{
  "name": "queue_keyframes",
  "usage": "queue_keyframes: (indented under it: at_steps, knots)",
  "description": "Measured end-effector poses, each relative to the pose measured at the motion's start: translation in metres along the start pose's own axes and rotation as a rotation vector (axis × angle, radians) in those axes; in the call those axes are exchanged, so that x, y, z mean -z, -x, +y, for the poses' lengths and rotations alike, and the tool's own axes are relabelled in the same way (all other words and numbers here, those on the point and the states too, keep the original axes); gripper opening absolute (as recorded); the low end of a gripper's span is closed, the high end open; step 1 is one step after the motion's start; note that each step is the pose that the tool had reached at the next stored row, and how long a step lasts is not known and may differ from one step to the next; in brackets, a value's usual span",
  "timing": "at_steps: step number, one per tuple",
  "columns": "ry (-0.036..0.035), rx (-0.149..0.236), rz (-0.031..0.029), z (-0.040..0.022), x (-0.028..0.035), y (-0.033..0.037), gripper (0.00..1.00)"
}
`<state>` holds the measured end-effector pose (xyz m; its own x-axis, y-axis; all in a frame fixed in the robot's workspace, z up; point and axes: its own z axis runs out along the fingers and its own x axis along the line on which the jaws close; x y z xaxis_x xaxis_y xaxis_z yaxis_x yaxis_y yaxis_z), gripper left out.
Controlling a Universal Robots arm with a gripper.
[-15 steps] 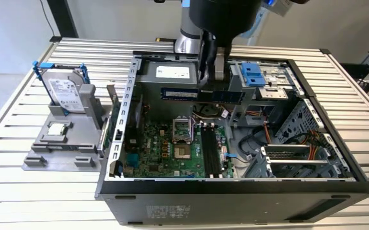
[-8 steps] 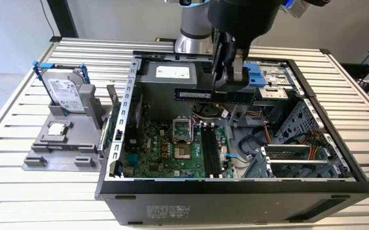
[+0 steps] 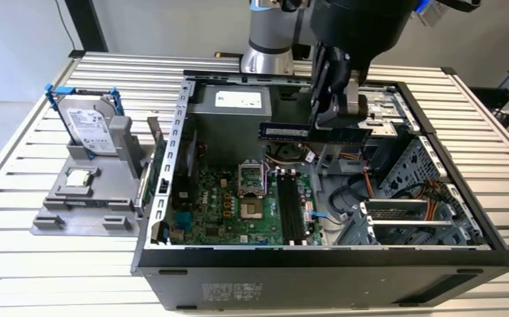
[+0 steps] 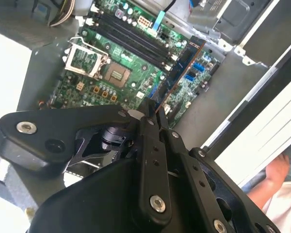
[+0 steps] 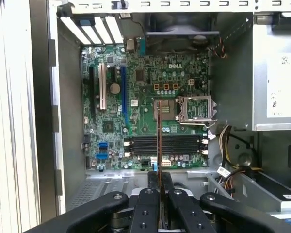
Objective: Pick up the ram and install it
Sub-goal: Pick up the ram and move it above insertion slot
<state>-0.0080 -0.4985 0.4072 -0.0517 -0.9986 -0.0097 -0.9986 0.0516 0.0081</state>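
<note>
The arm (image 3: 268, 39) comes in from 12 o'clock in the exterior view, behind the open computer case (image 3: 325, 264). Its big black end leans out over the case and points down. The gripper (image 3: 338, 119) hangs below it with its fingers pointing at the floor of the case.

The fingers (image 5: 148, 206) are pressed tight on the ram (image 3: 290, 132), one on each flat side. They hold it near its middle, so the stick pokes out on both sides. The ram is level, long and thin, and stands on its edge. It is up in the air over the green board (image 3: 228, 198) and does not touch it.

In both wrist views the ram (image 5: 159, 141) looks like a thin line coming out from between the fingers. It lies across the long black slots (image 5: 165, 144), not along them. In the exterior view the slots (image 3: 291, 208) sit toward 6 o'clock from the gripper, lower down in the case.

At 9 o'clock from the case, a grey stand (image 3: 69, 211) sits on the table (image 3: 51, 264). It holds a hard drive (image 3: 87, 122) and a small silver chip (image 3: 80, 177). A person's hand (image 4: 276, 172) shows outside the case.
</note>
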Motion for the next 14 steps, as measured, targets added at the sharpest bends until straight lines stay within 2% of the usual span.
queue_keyframes:
  at_steps: [8,14]
  knots:
    - [-0.0002,0.0,0.0029,-0.0142,-0.0019,0.0024,0.0]
    - [-0.0002,0.0,0.004,-0.016,-0.0023,0.0033,0.0]
